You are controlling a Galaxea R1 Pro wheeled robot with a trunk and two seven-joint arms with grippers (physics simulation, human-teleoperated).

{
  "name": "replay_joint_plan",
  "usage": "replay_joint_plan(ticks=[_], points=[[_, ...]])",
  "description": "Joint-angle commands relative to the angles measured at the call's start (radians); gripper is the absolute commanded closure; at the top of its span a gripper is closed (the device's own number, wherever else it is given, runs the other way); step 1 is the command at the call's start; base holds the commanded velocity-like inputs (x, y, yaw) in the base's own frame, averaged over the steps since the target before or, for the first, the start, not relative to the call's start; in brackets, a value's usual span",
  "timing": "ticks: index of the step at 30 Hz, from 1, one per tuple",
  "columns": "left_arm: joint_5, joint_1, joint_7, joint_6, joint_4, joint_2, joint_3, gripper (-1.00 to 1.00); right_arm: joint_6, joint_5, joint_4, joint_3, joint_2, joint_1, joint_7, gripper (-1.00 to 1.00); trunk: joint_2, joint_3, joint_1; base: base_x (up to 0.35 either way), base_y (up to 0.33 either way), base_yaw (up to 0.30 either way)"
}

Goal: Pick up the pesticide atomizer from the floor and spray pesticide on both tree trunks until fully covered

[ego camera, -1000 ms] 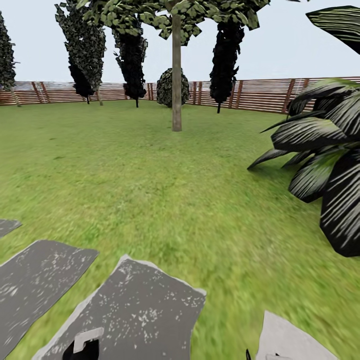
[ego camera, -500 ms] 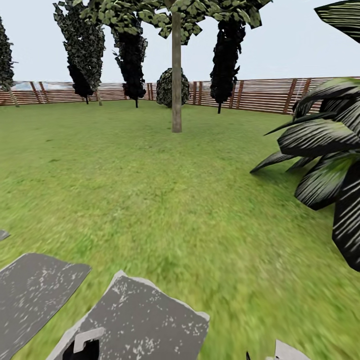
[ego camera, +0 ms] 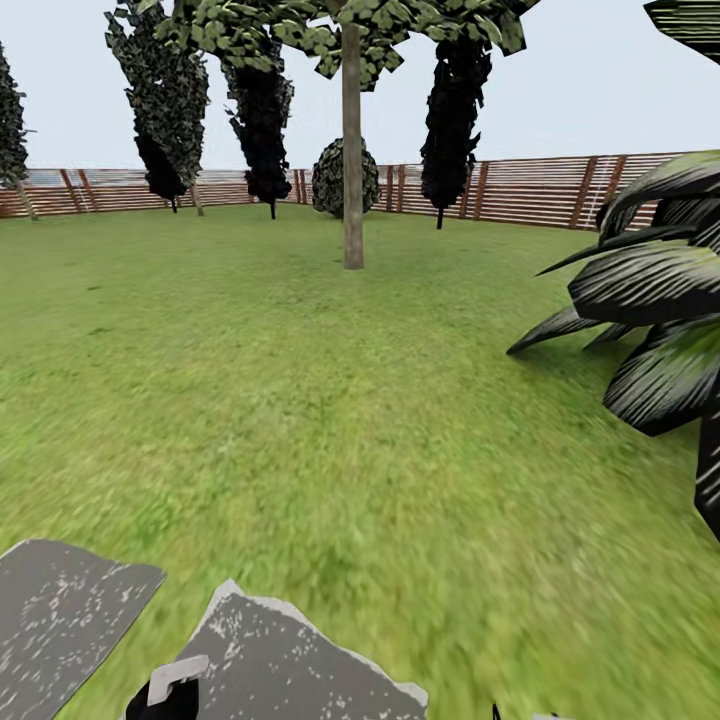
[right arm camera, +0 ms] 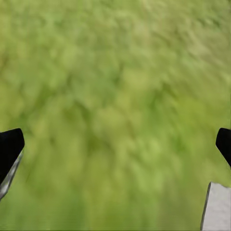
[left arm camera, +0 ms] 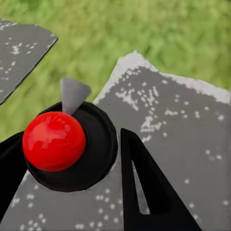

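Note:
The pesticide atomizer [left arm camera: 55, 144], a black round body with a red ball on top and a grey nozzle, sits between the black fingers of my left gripper [left arm camera: 72, 163], which is shut on it. Its grey nozzle and dark top also peek in at the lower edge of the head view, where the atomizer [ego camera: 172, 688] hangs over the paving. One tree [ego camera: 300, 30] stands ahead on the lawn, its straight bare trunk [ego camera: 352, 170] rising to a flaky green crown. My right gripper [right arm camera: 115, 147] is open over the grass, with nothing between its fingers.
Grey paving slabs [ego camera: 70, 610] lie at my feet, and green grass [ego camera: 330, 400] stretches to a brown slat fence [ego camera: 520, 190]. A big dark-leaved plant [ego camera: 660, 330] crowds the right side. Dark cypresses [ego camera: 450, 110] and a round bush [ego camera: 335, 175] line the fence.
The whole head view has shifted: the paving slabs slid down and partly out of the picture and the leafy plant drifted right, so the camera has moved forward. The grip on the atomizer is unchanged.

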Motion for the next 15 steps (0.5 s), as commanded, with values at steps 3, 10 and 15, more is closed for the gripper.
replay_joint_plan(ticks=[3,10,15], points=[[-0.001,0.0,0.003,-0.003,0.001,0.0,-0.001,1.0,-0.003,0.001,0.001,-0.005,0.0,-0.001,0.002,-1.0,0.0,-0.001,0.0,0.334,0.0,0.0],[-0.001,0.0,0.004,-0.003,0.002,-0.001,-0.003,1.0,-0.003,0.001,0.001,-0.005,0.0,-0.001,0.001,-1.0,0.0,-0.001,0.0,0.334,0.0,0.0],[-0.001,0.001,0.003,-0.005,0.002,-0.001,-0.001,1.0,-0.003,0.001,0.001,-0.005,0.0,-0.001,0.001,-1.0,0.0,-0.001,0.0,0.334,0.0,0.0]])
